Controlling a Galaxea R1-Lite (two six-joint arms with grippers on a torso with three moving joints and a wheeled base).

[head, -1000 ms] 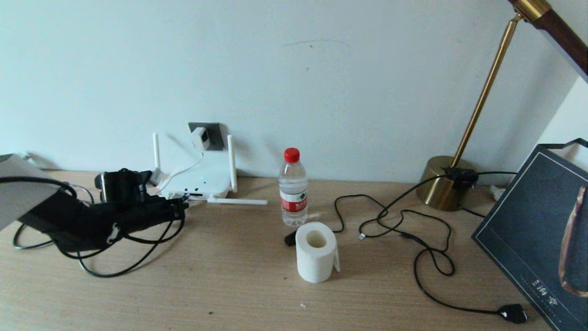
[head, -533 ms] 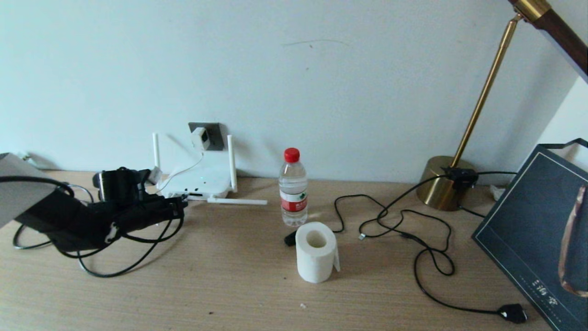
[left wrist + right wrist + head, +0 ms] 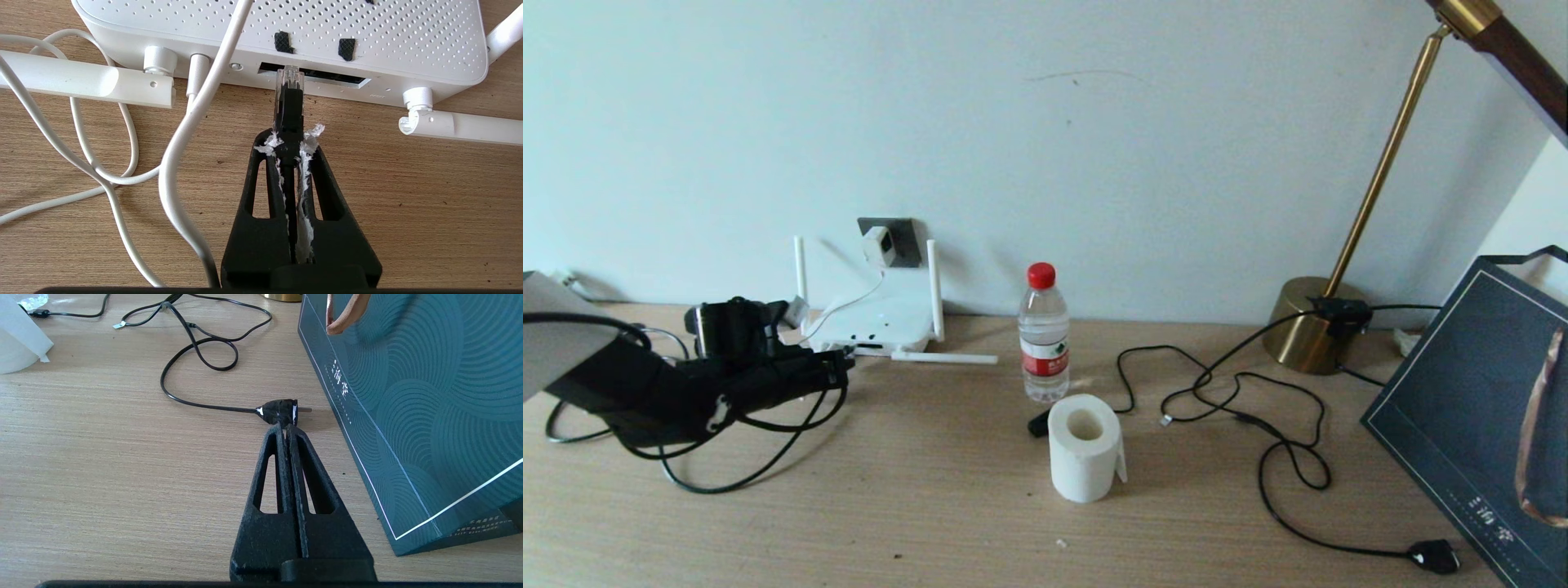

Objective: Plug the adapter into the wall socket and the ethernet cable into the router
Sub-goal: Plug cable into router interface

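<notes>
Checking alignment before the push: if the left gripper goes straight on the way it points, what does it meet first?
Probably the router: the left gripper holds the ethernet cable, clear tip at the dark port slot.

Head view: high, looking forward and down across the bench to the wall; whole scene taken in from a distance.

Left wrist view: low behind the left gripper, very close to the router, which the head view shows small by the wall.

Right wrist view: low behind the right gripper, near the black plug and teal bag; both show in the head view's right corner.
</notes>
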